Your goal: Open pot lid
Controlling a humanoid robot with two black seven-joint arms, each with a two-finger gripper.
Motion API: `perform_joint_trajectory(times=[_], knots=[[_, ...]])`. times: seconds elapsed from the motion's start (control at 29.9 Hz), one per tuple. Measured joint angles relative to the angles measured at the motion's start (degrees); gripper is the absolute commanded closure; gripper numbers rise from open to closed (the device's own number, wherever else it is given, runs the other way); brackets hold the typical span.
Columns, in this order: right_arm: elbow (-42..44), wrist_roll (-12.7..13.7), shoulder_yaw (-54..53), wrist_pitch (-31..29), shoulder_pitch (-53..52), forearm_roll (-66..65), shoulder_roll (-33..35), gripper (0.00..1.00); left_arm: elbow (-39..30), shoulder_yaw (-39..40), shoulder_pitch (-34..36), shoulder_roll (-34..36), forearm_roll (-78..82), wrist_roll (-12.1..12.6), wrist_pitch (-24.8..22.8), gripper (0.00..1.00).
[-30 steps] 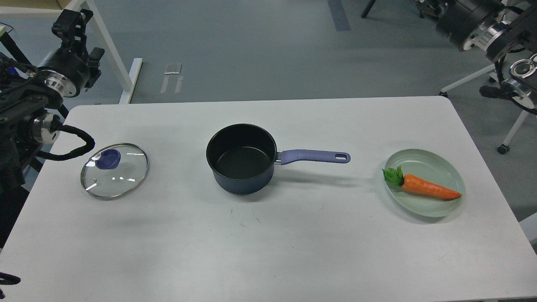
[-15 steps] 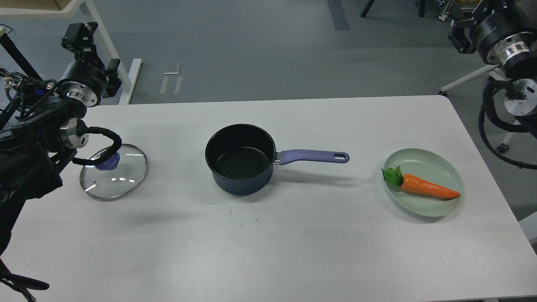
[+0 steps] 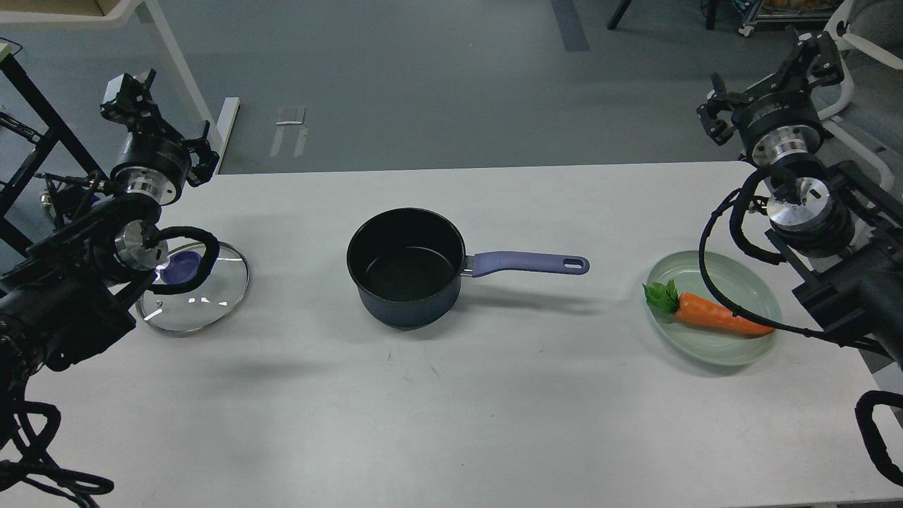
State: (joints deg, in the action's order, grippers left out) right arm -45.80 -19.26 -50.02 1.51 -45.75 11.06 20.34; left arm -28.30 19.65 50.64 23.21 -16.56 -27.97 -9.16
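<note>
A white table (image 3: 451,395) fills most of the view, seen from above and in front, with grey floor beyond its far edge. Two black robot arms reach in from either side, each raised above a far corner of the table.

At the middle of the table stands a dark pot (image 3: 405,268) with a purple handle (image 3: 529,263) pointing right. The pot is uncovered and looks empty inside. Well to its left, a glass lid (image 3: 204,293) with a metal rim lies flat on the table, its purple knob (image 3: 182,266) partly hidden behind a loop of black cable from the left arm. Far to the right sits a pale green plate (image 3: 748,282) with a toy carrot (image 3: 712,315) lying across it.

The job looks not yet begun, though the lid is already off the pot and set down apart from it. The arms are still moving into place.

The left claw (image 3: 127,95) is lifted high above the table's far left corner, well away from the lid, touching and holding nothing. It is small and dark from here, but its fingers are spread wide. The right claw (image 3: 811,49) is likewise raised beyond the far right corner, empty, its fingers also spread wide.
</note>
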Motion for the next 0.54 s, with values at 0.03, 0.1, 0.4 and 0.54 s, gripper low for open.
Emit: perform_joint_trajectory(times=[0.03, 0.1, 0.4, 0.54], knots=[[0.1, 0.2, -0.8, -0.7, 0.8, 0.5, -0.7, 0.00, 0.0, 0.3, -0.1, 0.0, -0.1, 0.0, -0.4, 0.01], [0.1, 1.0, -1.9, -2.5, 2.0, 2.2, -1.9, 0.00, -0.1, 0.7, -0.3, -0.2, -0.7, 0.0, -1.1, 0.01], [0.3, 2.0, -2.4, -4.2, 3.0, 4.5, -4.1, 0.00, -0.5, 0.9, -0.6, -1.4, -2.2, 0.0, -1.9, 0.01], [0.4, 1.9, -1.9, -4.4, 3.6, 4.2, -4.0, 0.00, -0.7, 0.9, -0.6, -1.8, -2.3, 0.0, -1.9, 0.01]])
